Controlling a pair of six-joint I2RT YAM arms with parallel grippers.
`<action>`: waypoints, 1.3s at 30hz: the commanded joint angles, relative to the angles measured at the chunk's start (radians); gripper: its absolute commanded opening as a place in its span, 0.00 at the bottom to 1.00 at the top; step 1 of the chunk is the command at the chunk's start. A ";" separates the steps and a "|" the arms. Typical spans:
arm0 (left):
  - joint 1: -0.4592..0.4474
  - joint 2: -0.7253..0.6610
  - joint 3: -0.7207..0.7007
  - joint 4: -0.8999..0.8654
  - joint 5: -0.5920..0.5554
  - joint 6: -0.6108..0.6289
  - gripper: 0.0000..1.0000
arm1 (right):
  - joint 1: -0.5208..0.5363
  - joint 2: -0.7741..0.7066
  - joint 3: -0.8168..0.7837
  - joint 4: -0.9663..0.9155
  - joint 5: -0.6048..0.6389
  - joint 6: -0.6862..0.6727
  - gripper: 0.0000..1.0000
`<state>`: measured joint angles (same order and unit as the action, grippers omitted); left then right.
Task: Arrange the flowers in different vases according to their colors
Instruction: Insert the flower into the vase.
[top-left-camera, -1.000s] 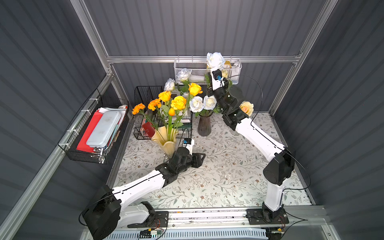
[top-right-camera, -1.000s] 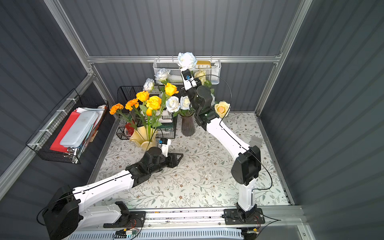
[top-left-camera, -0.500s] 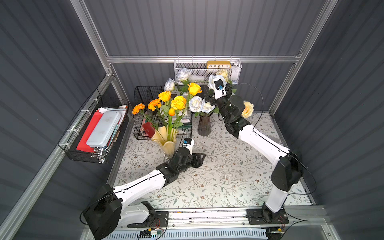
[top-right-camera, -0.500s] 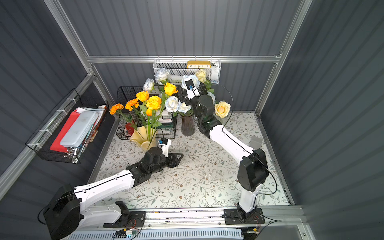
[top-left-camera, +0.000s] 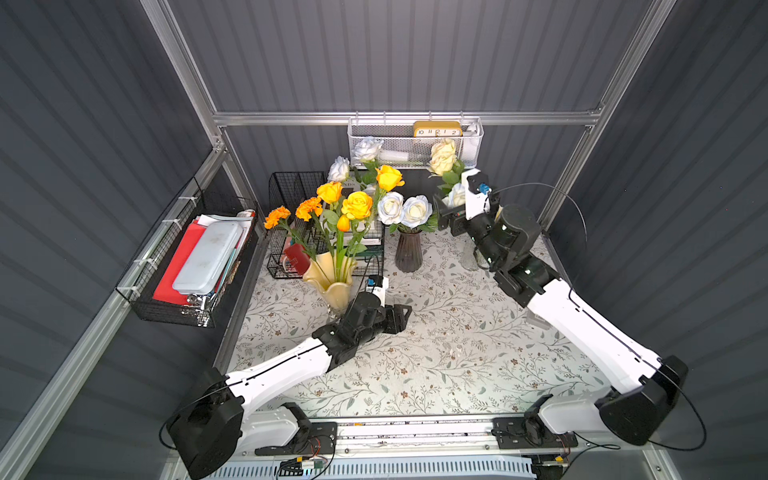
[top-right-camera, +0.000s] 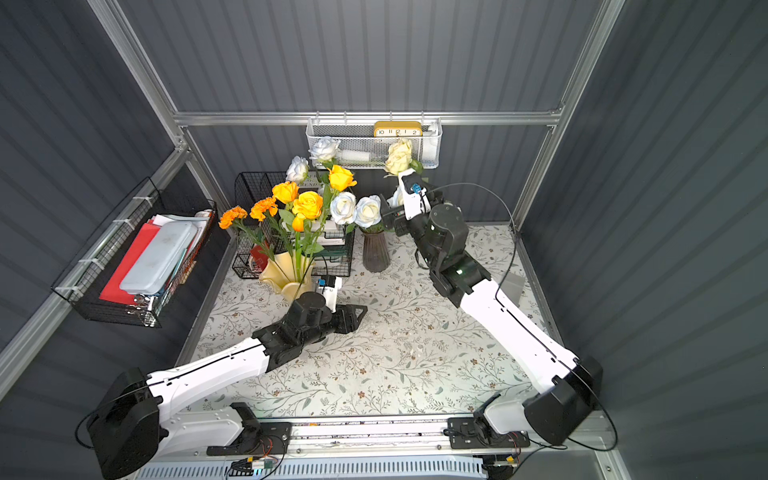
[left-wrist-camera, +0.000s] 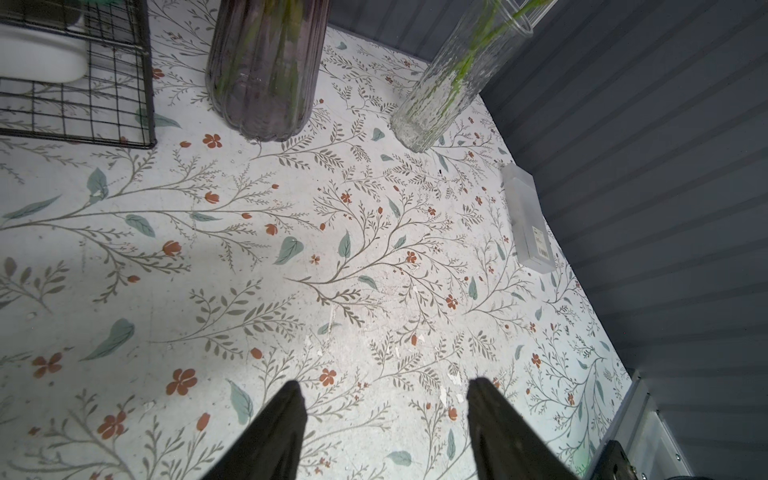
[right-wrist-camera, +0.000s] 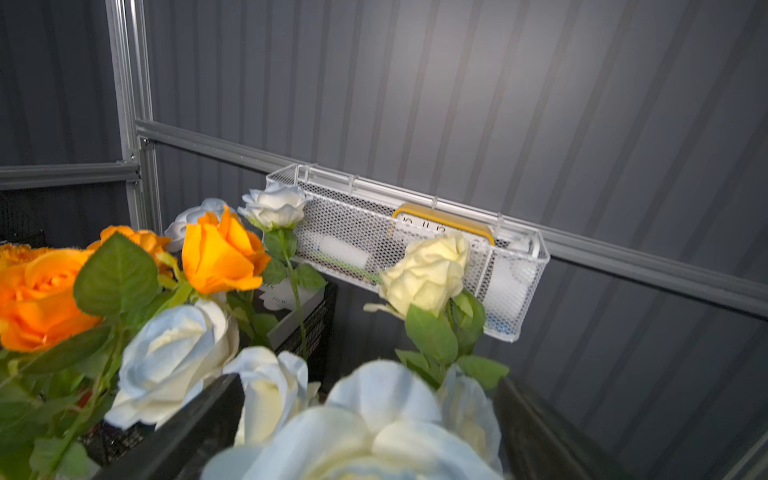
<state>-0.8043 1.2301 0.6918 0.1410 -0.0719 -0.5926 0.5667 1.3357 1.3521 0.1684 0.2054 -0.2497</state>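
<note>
The left end effector (top-left-camera: 400, 316) is hovering low over the floral tabletop (top-left-camera: 436, 357), just beside the creamy-yellow vase (top-left-camera: 332, 286), and in the left wrist view its two dark fingers (left-wrist-camera: 282, 419) are standing apart with nothing between them. The right end effector (top-left-camera: 448, 212) is reaching up among the blooms at the back. In the right wrist view its jaws are spread wide on either side of a bluish-white rose (right-wrist-camera: 374, 415), with neither finger visibly pressing the petals. The creamy-yellow vase is holding the yellow-orange roses (top-left-camera: 357, 205) and the orange marigolds (top-left-camera: 277, 216). The dark purple vase (top-left-camera: 408, 253) is standing near it and carrying two bluish-white roses (top-left-camera: 405, 210). The clear vase (left-wrist-camera: 449, 83) is sitting beside the purple one, closer to the wall, with green stems showing inside it, and in both top views the right arm is covering most of it. A cream rose (top-left-camera: 442, 154) is rising above the right end effector, in front of the white mesh basket (top-left-camera: 395, 145). Two more bluish-white roses (top-left-camera: 368, 148) are standing tall behind the yellow blooms, and their vase cannot be made out.
</note>
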 joint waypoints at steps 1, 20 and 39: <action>0.006 -0.050 0.022 0.000 -0.030 0.018 0.76 | 0.003 -0.101 -0.089 -0.147 -0.021 0.116 0.99; 0.016 -0.084 0.048 -0.034 -0.080 0.047 0.85 | -0.010 -0.219 -0.108 -0.441 0.041 0.205 0.99; 0.022 -0.092 0.028 -0.046 -0.093 0.059 0.87 | -0.140 -0.061 0.034 -0.590 -0.173 0.239 0.99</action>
<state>-0.7910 1.1564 0.7212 0.1162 -0.1482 -0.5648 0.4671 1.2251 1.2984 -0.3634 0.1234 -0.0154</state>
